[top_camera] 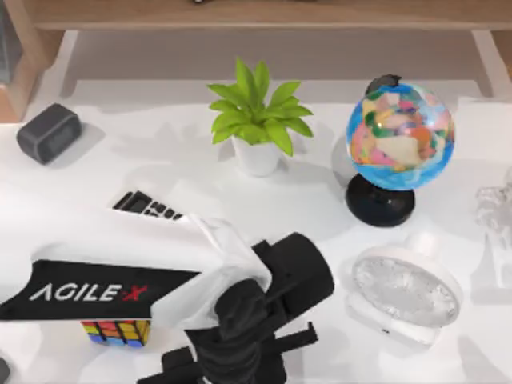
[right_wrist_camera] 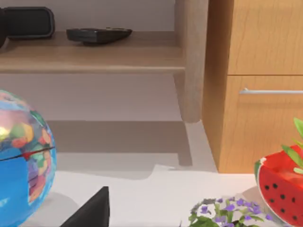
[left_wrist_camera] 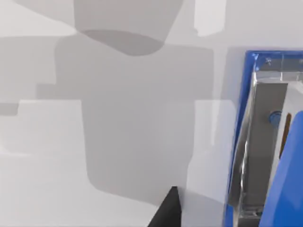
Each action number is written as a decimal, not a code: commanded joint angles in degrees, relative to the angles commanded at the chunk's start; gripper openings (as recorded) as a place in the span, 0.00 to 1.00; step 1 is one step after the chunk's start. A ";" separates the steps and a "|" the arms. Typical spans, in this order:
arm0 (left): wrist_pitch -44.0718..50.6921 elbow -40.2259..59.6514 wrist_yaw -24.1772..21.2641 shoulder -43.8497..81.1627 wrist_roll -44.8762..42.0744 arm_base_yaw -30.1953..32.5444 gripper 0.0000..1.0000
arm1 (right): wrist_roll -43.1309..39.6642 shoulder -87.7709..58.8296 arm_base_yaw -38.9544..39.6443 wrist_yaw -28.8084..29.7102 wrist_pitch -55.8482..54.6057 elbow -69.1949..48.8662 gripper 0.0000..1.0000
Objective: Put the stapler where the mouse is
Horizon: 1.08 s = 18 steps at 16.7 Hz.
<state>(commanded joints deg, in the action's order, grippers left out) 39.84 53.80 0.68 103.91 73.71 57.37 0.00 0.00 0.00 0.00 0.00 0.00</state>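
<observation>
Close under the left pincer (left_wrist_camera: 166, 213), whose grip I cannot tell, lies the blue stapler (left_wrist_camera: 265, 142) just beside it.

Lots of clutter on the white tabletop (top_camera: 160, 152): a potted green plant (top_camera: 258, 120) at the back middle, a colourful globe (top_camera: 399, 138) on a black stand to its right, and a clear white fan (top_camera: 406, 292) in front of the globe. Back left sits a dark grey clock (top_camera: 49, 133). A calculator (top_camera: 146, 206) and Rubik's cube (top_camera: 117, 331) sit partly hidden on the left. The right wrist view adds a watermelon-patterned pot (right_wrist_camera: 280, 184), purple flowers (right_wrist_camera: 222, 212), and a wooden cabinet (right_wrist_camera: 255, 80).
</observation>
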 joint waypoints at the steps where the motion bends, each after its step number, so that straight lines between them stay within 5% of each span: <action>1: 0.00 0.00 0.00 0.00 0.00 0.00 0.00 | 0.00 0.00 0.00 0.00 0.00 0.00 1.00; 18: 8.26 3.63 -0.04 -4.60 -0.71 -0.12 0.00 | 0.00 0.00 0.00 0.00 0.00 0.00 1.00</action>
<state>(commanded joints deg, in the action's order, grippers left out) 48.10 57.43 0.64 99.31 73.00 57.25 0.00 0.00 0.00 0.00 0.00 0.00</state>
